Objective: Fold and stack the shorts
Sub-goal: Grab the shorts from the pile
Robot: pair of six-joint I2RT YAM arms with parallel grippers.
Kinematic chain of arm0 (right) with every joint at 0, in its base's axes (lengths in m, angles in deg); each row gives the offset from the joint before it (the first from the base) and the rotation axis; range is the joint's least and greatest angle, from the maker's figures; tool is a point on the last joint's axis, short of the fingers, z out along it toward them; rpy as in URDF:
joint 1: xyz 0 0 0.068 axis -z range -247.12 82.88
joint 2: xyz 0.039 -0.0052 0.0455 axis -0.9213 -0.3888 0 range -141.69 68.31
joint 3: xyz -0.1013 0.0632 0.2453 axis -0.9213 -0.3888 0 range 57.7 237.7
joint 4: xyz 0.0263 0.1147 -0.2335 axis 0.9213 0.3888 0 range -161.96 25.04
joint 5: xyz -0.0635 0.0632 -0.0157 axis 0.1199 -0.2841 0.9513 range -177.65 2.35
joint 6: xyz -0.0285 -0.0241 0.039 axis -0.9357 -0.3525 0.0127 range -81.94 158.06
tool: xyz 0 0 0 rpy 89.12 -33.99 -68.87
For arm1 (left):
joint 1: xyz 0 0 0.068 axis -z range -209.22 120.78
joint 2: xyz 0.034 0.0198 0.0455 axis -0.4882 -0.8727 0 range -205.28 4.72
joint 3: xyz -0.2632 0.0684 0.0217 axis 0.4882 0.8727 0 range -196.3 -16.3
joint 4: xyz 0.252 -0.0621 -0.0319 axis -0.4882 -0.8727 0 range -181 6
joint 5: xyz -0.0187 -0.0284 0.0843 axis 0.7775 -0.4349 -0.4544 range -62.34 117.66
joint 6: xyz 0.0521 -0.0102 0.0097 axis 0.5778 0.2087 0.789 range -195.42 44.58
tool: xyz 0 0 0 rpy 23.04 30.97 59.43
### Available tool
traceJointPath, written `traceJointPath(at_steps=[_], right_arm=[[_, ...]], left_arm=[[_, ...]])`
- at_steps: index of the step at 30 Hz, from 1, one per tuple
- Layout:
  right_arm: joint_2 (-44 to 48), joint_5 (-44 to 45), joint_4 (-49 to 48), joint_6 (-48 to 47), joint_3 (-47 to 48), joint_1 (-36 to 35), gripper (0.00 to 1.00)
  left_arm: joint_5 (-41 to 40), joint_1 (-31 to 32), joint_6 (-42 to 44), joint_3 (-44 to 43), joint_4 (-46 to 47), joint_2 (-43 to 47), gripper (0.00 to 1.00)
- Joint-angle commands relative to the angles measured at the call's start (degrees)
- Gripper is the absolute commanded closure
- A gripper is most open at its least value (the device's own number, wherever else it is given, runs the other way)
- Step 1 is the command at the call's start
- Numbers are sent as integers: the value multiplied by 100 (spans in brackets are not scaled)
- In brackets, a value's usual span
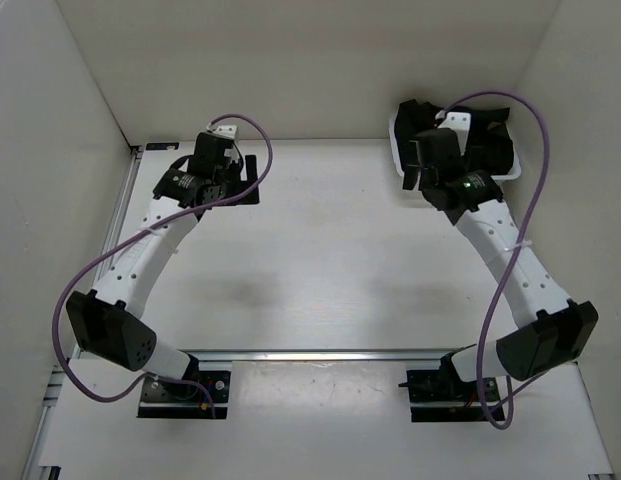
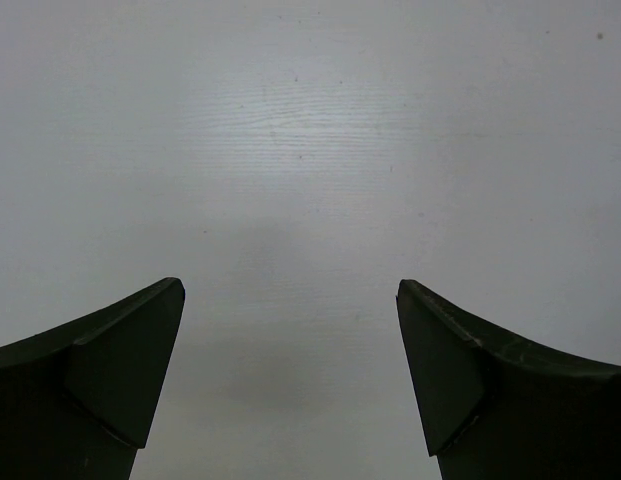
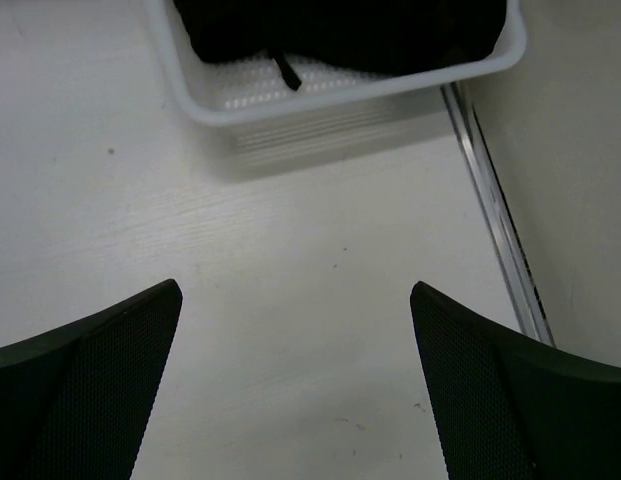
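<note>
Worktop (image 1: 330,270): white, both arms reaching fwd. White basket (image 3: 330,105) at far R corner beside side rail (image 3: 500,230). Shorts (image 3: 370,25) bunched inside it, not yet folded, drawstring (image 3: 286,68) hanging off the heap. R hand (image 3: 295,295) wide open, empty, just short of basket, prob. lined up to pull shorts out; near basket wall is in the way. L hand (image 2: 290,290) wide open, empty, over worktop.

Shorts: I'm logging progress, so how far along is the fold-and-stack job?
Nothing looks done: the shorts lie bunched in the basket, none folded on the table. Nothing is in hand: the right gripper is open facing the basket, the left gripper open over the table. Left: take them out, fold, stack.
</note>
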Motion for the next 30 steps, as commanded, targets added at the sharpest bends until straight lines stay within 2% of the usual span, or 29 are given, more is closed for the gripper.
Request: traceJointPath(at_steps=[1, 2, 4, 5, 7, 9, 10, 11, 12, 13, 14, 15, 16, 17, 18, 19, 20, 21, 22, 23, 30], right_arm=[[404, -157, -868, -588, -89, 199, 0], [474, -156, -930, -588, -150, 260, 0], [527, -1556, -817, -467, 50, 795, 0], [414, -2111, -721, -396, 173, 1258, 0], [134, -3348, -640, -246, 411, 1665, 0], [-148, -3854, -640, -141, 699, 2157, 3], [-515, -4004, -562, 77, 849, 2446, 10], [-727, -4119, -492, 193, 1034, 2580, 27], [-938, -4233, -413, 289, 1471, 2694, 61], [-1402, -4182, -221, 491, 1719, 2834, 75], [-1632, -4060, -132, 545, 1956, 2888, 83], [-1870, -3954, -44, 545, 2211, 2889, 88], [-2403, -3840, 131, 545, 2796, 2941, 85], [-2695, -3839, 237, 545, 3141, 2941, 71], [-3342, -3926, 404, 545, 3971, 2941, 35], [-3679, -4040, 545, 545, 4424, 2941, 17], [-3996, -4163, 824, 493, 4881, 2941, 5], [-4556, -4329, 914, 440, 5285, 2880, 0], [-4779, -4401, 915, 440, 5855, 2810, 0], [-4955, -4506, 915, 440, 6017, 2810, 0], [-5852, -5474, -121, 440, 5870, 2634, 6]], left_arm=[[-326, 8, -141, -105, 369, 688, 0], [-265, 8, -141, 44, 510, 821, 0], [-133, 8, -89, 194, 897, 1145, 0], [190, 8, -10, 194, 1002, 1208, 0], [691, 8, 174, 194, 1152, 1209, 0], [1395, 60, 482, 142, 1153, 990, 0], [1536, 61, 561, 142, 1153, 798, 0], [1607, 113, 562, 142, 1153, 700, 0], [1608, 114, 440, 81, 1153, 630, 0], [1660, 114, 343, 80, 1153, 507, 0], [1783, -34, 186, 2, 1092, 454, 0], [2114, -88, 184, 1, 1091, 453, 0], [2266, -89, 184, 1, 1091, 384, 0], [2328, -158, 184, 1, 1091, 383, 0], [2259, -159, 184, 1, 1091, 322, 0], [2197, -159, 132, 1, 1039, 321, 0], [2136, -159, 131, 53, 1038, 269, 0], [1996, -159, 131, 54, 1038, 190, 0], [1995, -159, 131, 54, 1038, 190, 0], [1908, -159, 131, 54, 1038, 59, 0], [1740, -212, 184, 54, 986, -407, 0]])
